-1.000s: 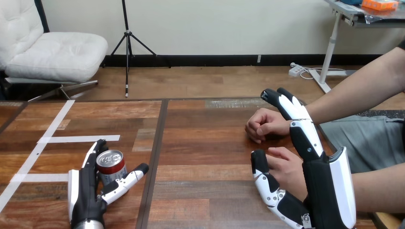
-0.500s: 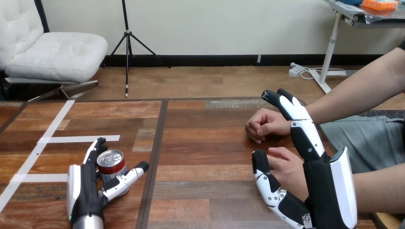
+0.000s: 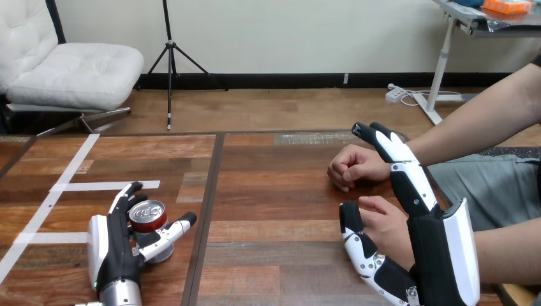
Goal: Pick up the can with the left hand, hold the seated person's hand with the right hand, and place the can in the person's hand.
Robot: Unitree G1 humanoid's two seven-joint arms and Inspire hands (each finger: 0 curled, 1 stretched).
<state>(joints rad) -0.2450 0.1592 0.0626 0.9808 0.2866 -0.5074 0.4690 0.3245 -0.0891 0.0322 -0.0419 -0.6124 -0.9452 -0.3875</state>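
A red-and-silver can stands upright on the table's near left. My left hand lies around it: the fingers run nearly straight along the can's left and far side, and the thumb rests against its right side. At the near right my right hand stands edge-up and open, fingers straight and thumb out low. The person's hand lies against its palm, between thumb and fingers, with nothing curled round it. The person's other hand rests as a fist on the table beyond.
White tape strips cross the table's left part. A dark seam runs down the wooden table between the two hands. The person's forearms come in from the right edge.
My left hand has edged forward and turned a little, drawing its fingers and thumb closer round the can. The right hand and the person's hands have hardly moved.
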